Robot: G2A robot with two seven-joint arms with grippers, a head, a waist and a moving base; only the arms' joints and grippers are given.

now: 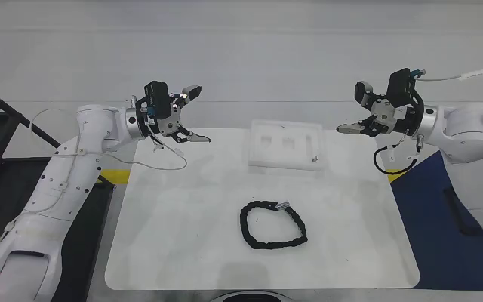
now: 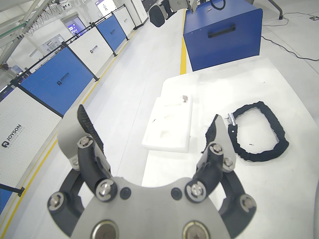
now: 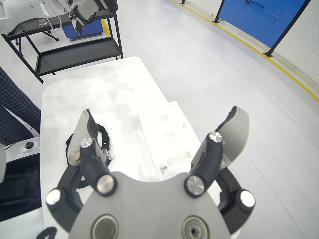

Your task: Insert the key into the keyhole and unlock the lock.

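Black fabric-sleeved loop: the lock [image 1: 273, 224], closed, lying flat on the white table [image 1: 189, 226] on the robot's side of the foam tray [image 1: 287, 145], apart from it. Its metal end piece [image 1: 283, 205] is the part of the loop nearest the tray.

Item: key [image 1: 313, 158]. Small, metal, resting on the tray's top surface near the robot-side corner at the right arm's end, beside the recesses.

Item: left gripper [image 1: 198, 115]. Held above the table off the tray's left end, well apart from it. Fingers spread wide, nothing between them.

Item: right gripper [image 1: 353, 108]. Held off the tray's right end, raised. Fingers likewise spread and empty.

Step in hand: judged to be the outset. The key is not yet picked up and the lock is untouched.

Next move calls for: the right gripper, nearer the key, coming down onto the tray's corner and pinching a thin, low-lying key by its head, with the blade left free. The left gripper would likely have to steady the metal end piece.

Hard to make out: the keyhole cannot be found in any view, and the key's blade direction is too small to tell. In the right wrist view a finger [image 3: 86, 130] covers part of the lock [image 3: 104, 135].
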